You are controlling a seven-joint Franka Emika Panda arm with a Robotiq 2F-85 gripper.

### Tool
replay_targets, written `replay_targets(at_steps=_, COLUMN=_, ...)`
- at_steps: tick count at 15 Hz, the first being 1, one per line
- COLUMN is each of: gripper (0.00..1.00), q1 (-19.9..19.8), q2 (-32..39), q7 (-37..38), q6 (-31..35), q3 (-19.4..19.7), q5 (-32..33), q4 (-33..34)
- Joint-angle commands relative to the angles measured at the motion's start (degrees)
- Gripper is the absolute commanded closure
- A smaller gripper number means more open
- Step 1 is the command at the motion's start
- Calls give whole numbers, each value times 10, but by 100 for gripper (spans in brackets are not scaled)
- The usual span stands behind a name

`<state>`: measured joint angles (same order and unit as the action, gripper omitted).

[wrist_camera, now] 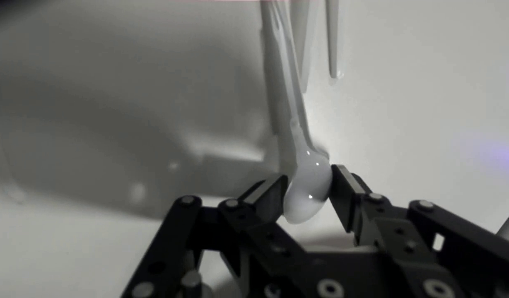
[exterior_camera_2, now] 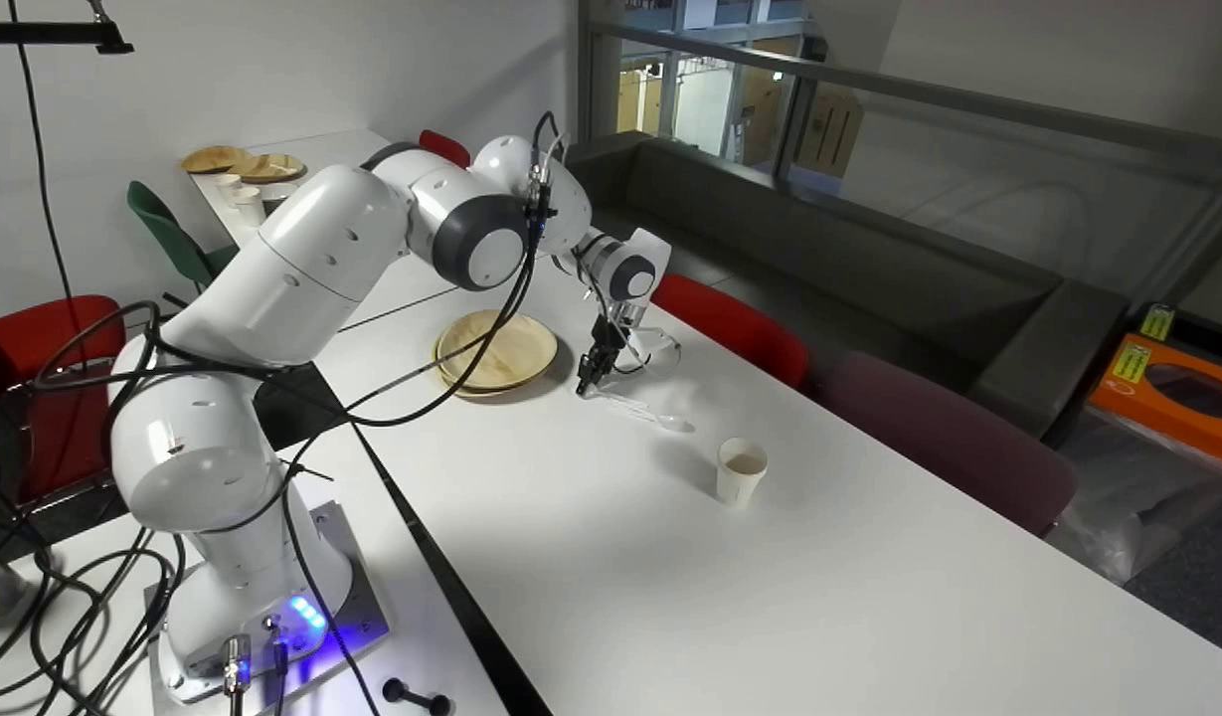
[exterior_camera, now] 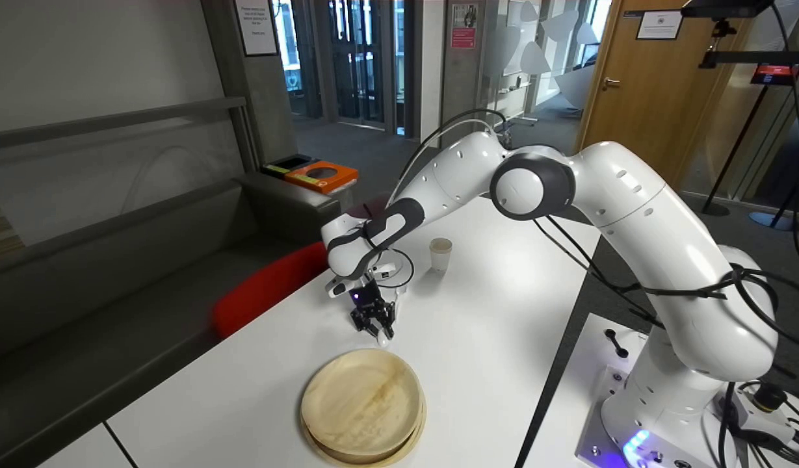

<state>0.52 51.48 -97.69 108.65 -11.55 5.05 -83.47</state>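
White spoon is gripped by the black fingers: in the wrist view the bowl is pinched between them, a pad set against each side. The handle is pointed away from the fingers, toward the top of that view. Two more white utensils are seen right beside the handle, narrow ends turned toward the fingers. Spoon is located at table level or just above; whether it is lifted or resting on the surface cannot be told, as contact is poorly shown.

Fingers are angled down, carried by a white arm that is extended over the table. A stack of wooden plates is placed near the fingers on one side; the upper plate is set slightly off-center on the one beneath. On the opposite side a pale paper cup is stood upright, the utensils being laid between fingers and cup in an exterior view.

A red chair and a maroon chair are tucked along the far edge of the table, with a dark sofa set behind. An orange bin lid is seen by the sofa's end. In an exterior view, other plates and white cups are placed on a back table.
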Motion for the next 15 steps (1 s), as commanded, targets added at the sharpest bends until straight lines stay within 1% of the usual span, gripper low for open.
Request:
replay_targets(at_steps=1, gripper=92, q1=-9, q2=-28, q7=-17, q6=-11, q3=-2, q5=-12, q4=-29)
replay_targets(at_steps=2, gripper=99, q1=-9, q2=-28, q7=-17, q6=-11, q3=-2, q5=-12, q4=-29)
replay_targets(at_steps=3, gripper=100, q1=-9, q2=-28, q7=-17, q6=-11, q3=-2, q5=-12, q4=-29)
replay_targets(at_steps=5, gripper=100, q1=-9, q2=-28, q7=-17, q6=-15, q3=-2, q5=-12, q4=-29)
replay_targets(at_steps=6, gripper=98, q1=-9, q2=-29, q7=-17, q6=-14, q3=-2, q5=-12, q4=-30)
replay_targets(at_steps=10, gripper=98, q1=-8, q2=-31, q7=-14, q6=-13, q3=-1, q5=-11, q4=-31)
replay_targets(at_steps=11, gripper=98, q1=-3, q2=-36, q7=-3, q6=-2, q3=4, q5=-5, q4=-36)
replay_targets(at_steps=12, gripper=98, q1=3, q2=-48, q7=14, q6=23, q3=10, q5=3, q4=-46)
replay_targets(at_steps=15, gripper=98, q1=-3, q2=-81, q7=37, q6=87, q3=10, q5=-7, q4=-69)
